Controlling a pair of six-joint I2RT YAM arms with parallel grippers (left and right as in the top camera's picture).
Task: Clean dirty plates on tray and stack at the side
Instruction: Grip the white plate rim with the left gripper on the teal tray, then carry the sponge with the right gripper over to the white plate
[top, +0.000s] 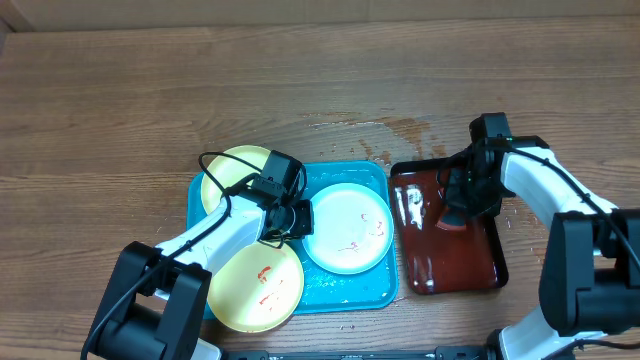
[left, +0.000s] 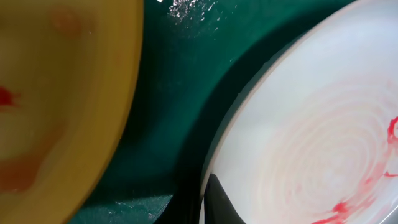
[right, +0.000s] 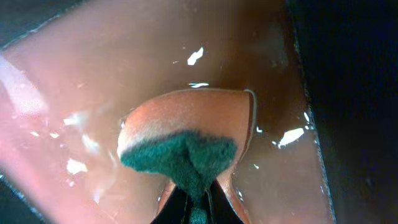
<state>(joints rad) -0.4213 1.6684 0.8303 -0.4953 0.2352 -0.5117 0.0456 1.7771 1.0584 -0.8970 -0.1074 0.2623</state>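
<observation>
While the left gripper (top: 290, 218) sat closed narrow at the edge of the mint-white plate (top: 348, 230), apparently pinching its rim, one dark finger (left: 217, 202) showed on each side of that rim in the wrist view. The depth of the bite could not be told. The plate lay flat in the turquoise tray (top: 375, 175), spreading away to the gripper's right, with thin red smears across its face. Two yellow-green plates flanked the gripper: one (top: 232, 172) ahead and to its left, the other (top: 255, 285) back toward the arm's base and also smeared red. A strip of bare tray floor separated the mint-white plate from the nearer yellow one.

The right gripper (top: 455, 205) was clamped on a sponge (right: 186, 140), green scouring face toward the camera. It hung over the wet red-brown tray (top: 470, 270), which sat directly beneath it, well to the right of the plate.

Slip was the likely trouble: a shallow pinch on wet, smooth plastic could let the plate swivel or drop once the sponge pressed on it. Lifting from one edge could also drag the far rim along the tray or knock a neighbouring plate. A soaked sponge carried across could drip on the table.
</observation>
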